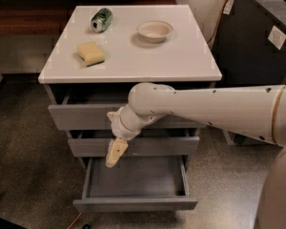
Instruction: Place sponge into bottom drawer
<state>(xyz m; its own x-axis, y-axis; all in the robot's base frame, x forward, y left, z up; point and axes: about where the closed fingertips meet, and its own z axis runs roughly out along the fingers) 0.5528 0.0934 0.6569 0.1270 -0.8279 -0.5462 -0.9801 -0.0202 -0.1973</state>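
The pale yellow sponge lies on the white cabinet top, at its front left. The bottom drawer is pulled out, its shallow grey box showing nothing inside. My gripper hangs from the white arm in front of the middle drawer, above the left part of the open bottom drawer. It points down and holds nothing that shows. It is well below and in front of the sponge.
A green can lies on its side at the back left of the top. A white bowl stands at the back right. The top drawer and middle drawer stick out slightly. A dark cabinet stands to the right.
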